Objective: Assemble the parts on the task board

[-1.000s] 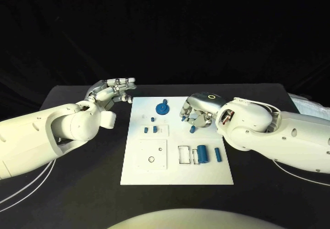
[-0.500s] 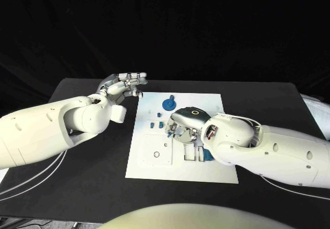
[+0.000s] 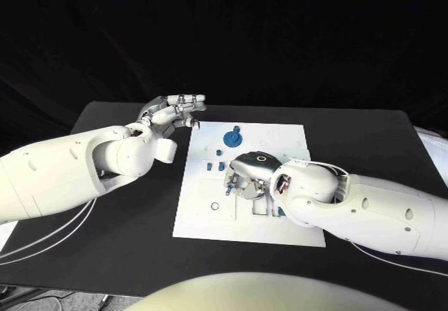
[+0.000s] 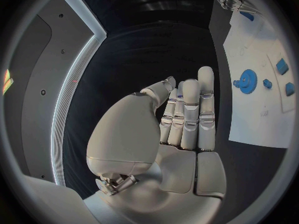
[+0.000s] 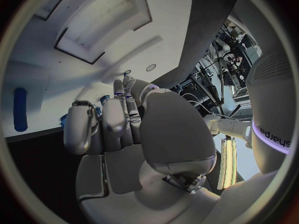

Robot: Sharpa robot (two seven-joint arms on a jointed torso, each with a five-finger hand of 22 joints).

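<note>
Head view: right hand point(image 3: 245, 178) pinching a blue part point(image 3: 230, 186) over the task board point(image 3: 280, 139); left hand point(image 3: 173, 110) empty, fingers apart.

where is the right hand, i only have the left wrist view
observer: In the head view the right hand is over the middle of the task board, on the robot's side of the blue gear.
operator: is it carrying anything
observer: A small blue part sits at its fingertips and looks pinched there, just above the board.
operator: anything else lying near it
observer: The right wrist view shows a long blue part lying flat on the board, apart from the fingers.
</note>
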